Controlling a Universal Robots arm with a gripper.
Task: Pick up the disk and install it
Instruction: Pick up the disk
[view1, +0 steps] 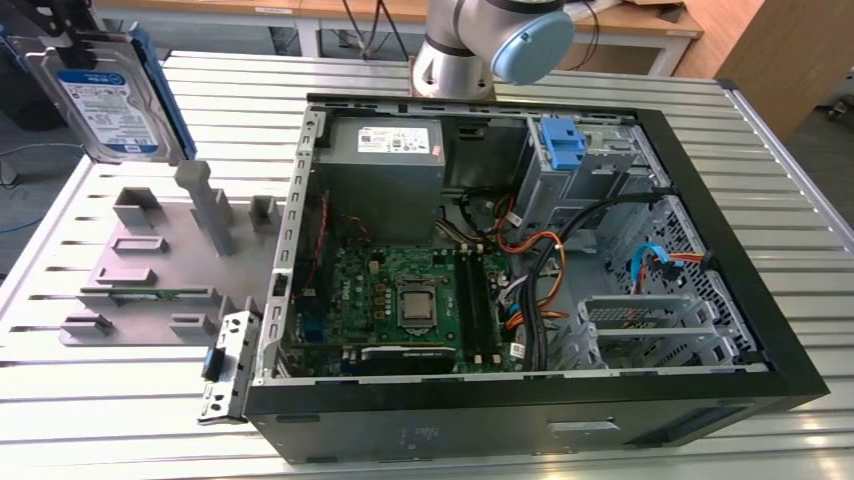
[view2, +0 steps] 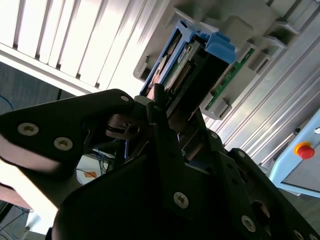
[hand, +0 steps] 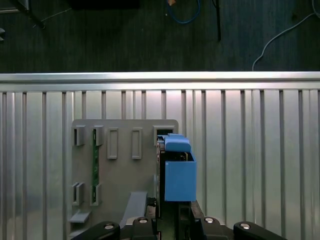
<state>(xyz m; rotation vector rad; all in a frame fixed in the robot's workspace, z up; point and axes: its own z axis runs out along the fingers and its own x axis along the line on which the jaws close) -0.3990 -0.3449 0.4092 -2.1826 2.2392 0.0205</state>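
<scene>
Exterior view, disk: the flat rectangular silver metal disk (view1: 114, 100), with a white-and-blue label and blue plastic side rails, is hanging upright at the exterior view's left, above the grey moulded fixture plate (view1: 147, 255).
Exterior view, gripper: the black gripper (view1: 83, 45) is clamping the disk's upper end, its fingers pressing on the disk.
Exterior view, surroundings: the small green circuit strip (view1: 147, 293) is lying in the fixture plate. The open black computer case (view1: 534, 420) is lying beside the plate on the slatted aluminium table (view1: 120, 400). The grey power-supply box (view1: 387, 150) is sitting inside the case. The silver and pale-blue arm (view1: 487, 45) is rising behind the case.

Second wrist view, gripper: the gripper (view2: 175, 107) is flanking the disk (view2: 185, 70) with its dark fingers (view2: 160, 105), which are bearing on the disk's opposite faces.
Second wrist view, disk: its free end, capped in blue, is pointing toward the fixture plate (view2: 240, 20) and the circuit strip (view2: 232, 75).

First wrist view, disk: the disk (hand: 179, 175) is showing edge-on with its blue rail toward the camera, over one edge of the fixture plate (hand: 120, 170).
First wrist view, gripper: the gripper (hand: 172, 220) is holding the disk from both sides.
First wrist view, table: the table (hand: 250, 150) is extending beyond the plate.
</scene>
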